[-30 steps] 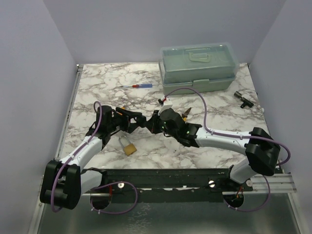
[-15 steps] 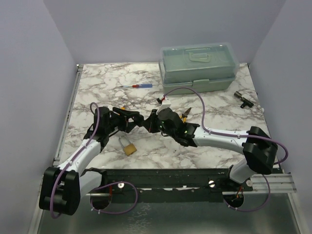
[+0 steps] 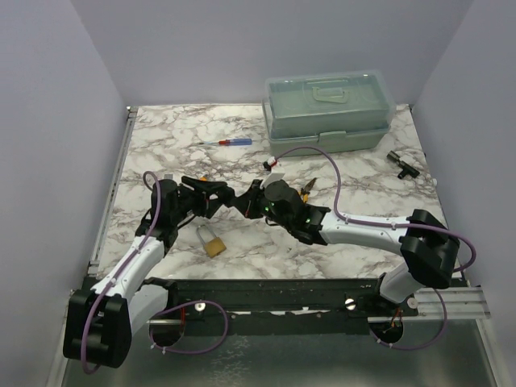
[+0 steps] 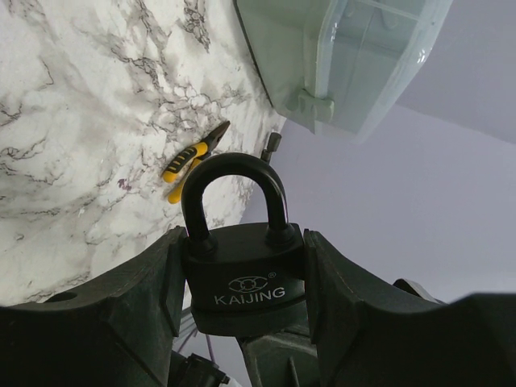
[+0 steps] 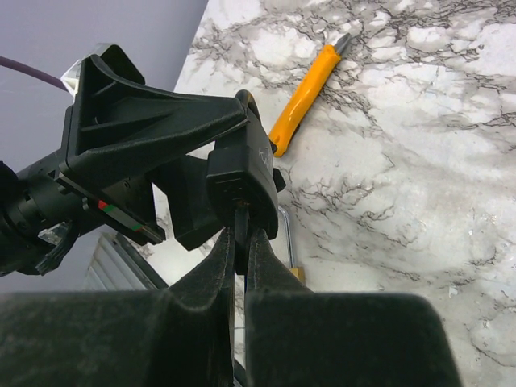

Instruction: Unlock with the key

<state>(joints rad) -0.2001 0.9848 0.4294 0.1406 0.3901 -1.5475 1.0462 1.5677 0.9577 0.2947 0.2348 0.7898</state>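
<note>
Key [image 5: 239, 216]: thin grey blade, pinched edge-on between the closed fingers of the right end effector [image 5: 240, 248]. Its tip is entering the keyhole in the base of the black padlock [image 4: 242, 286], held in the air above the middle of the bench [image 3: 161, 137]. Depth of insertion cannot be read, because the fingers hide the rest of the blade. The long axis runs along the right fingers and straight into the padlock base. The key is too small to make out in the overhead view, but going by that end effector's line the tip points left and slightly far. The padlock body is clamped across its width by the left end effector [image 4: 244, 242], jaws partly apart to fit it. The shackle is on the side away from the key. In the left wrist view it is shut, with both legs seated in the body. Judgement: both pick-ups and the alignment are done and insertion is begun or complete; the turn of the key and the release of the shackle are left. A brass padlock [image 3: 212, 242] lies on the bench just near of the two end effectors, untouched.
</note>
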